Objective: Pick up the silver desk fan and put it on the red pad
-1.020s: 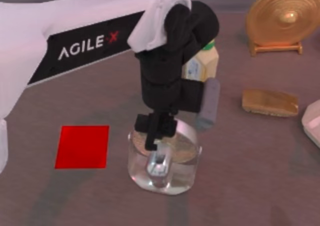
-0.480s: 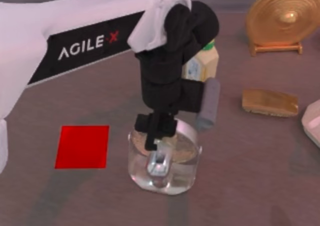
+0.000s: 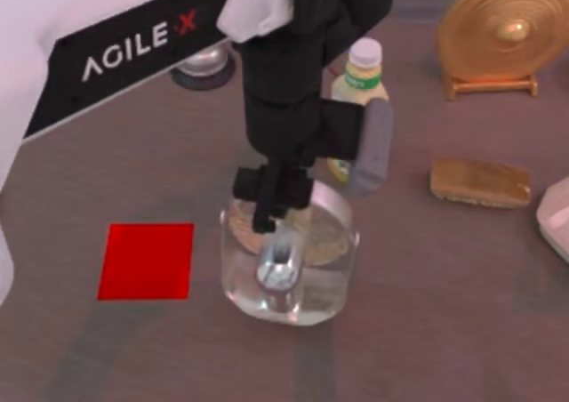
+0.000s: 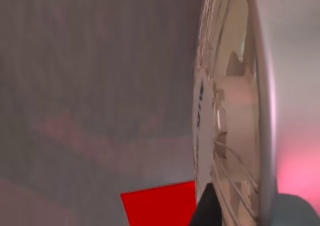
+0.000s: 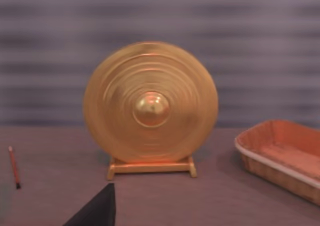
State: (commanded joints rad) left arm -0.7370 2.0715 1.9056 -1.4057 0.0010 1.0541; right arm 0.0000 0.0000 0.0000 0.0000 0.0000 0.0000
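Fan gripped, pad not yet reached.
The fan (image 3: 289, 269) sits mid-table, right of the pad (image 3: 147, 261), our left gripper (image 3: 277, 213) closed on the top of its ring; we judge it just lifted or about to lift, though contact with the table cannot be told. Carry and set-down remain. The bottle (image 3: 360, 82) and bell (image 3: 204, 62) are partly hidden by the arm. Our right gripper is out of view, facing the gong (image 5: 150, 103).

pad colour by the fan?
Bright red; the red pad shows best in the top view, left of the silver desk fan.
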